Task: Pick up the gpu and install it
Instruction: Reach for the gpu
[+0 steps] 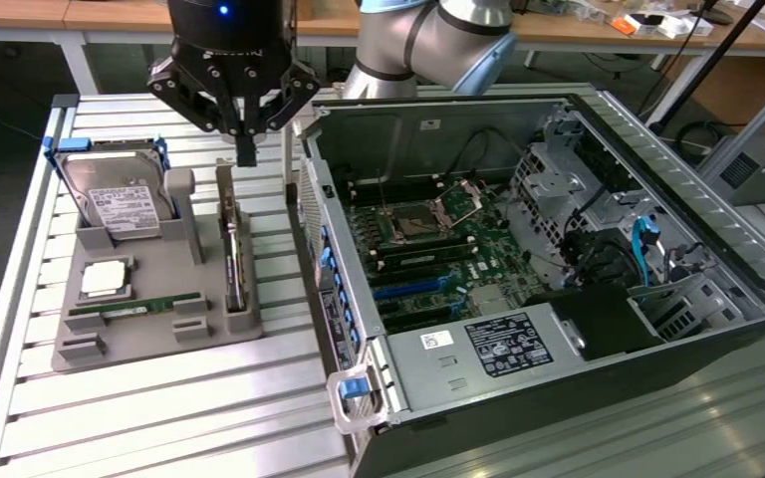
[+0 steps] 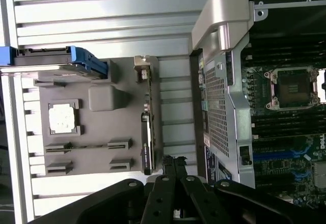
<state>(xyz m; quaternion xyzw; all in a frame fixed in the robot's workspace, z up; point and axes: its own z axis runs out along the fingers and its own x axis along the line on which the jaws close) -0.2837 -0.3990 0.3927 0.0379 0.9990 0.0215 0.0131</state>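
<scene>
The gpu (image 1: pixel 232 249) stands on its long edge in a slot of the grey holder (image 1: pixel 156 339), a thin dark card with a metal bracket at its far end. In the wrist view the gpu (image 2: pixel 147 117) runs along the side of the holder (image 2: pixel 97 132) nearest the computer case. My gripper (image 1: pixel 246 149) hangs high and a little to the right of the card, not touching it. Its fingers are shut together with nothing between them. From the wrist camera the gripper (image 2: pixel 173 162) shows its closed tips just off the card's near end.
The holder also carries a hard drive (image 1: pixel 117 199) in a blue frame, a processor (image 1: pixel 104 279) and a memory stick (image 1: pixel 136 307). The open computer case (image 1: pixel 356 329) lies at the exterior view's right, its motherboard (image 1: pixel 449 249) exposed with blue slots (image 1: pixel 416 289). All rests on a slatted metal table (image 1: pixel 156 418).
</scene>
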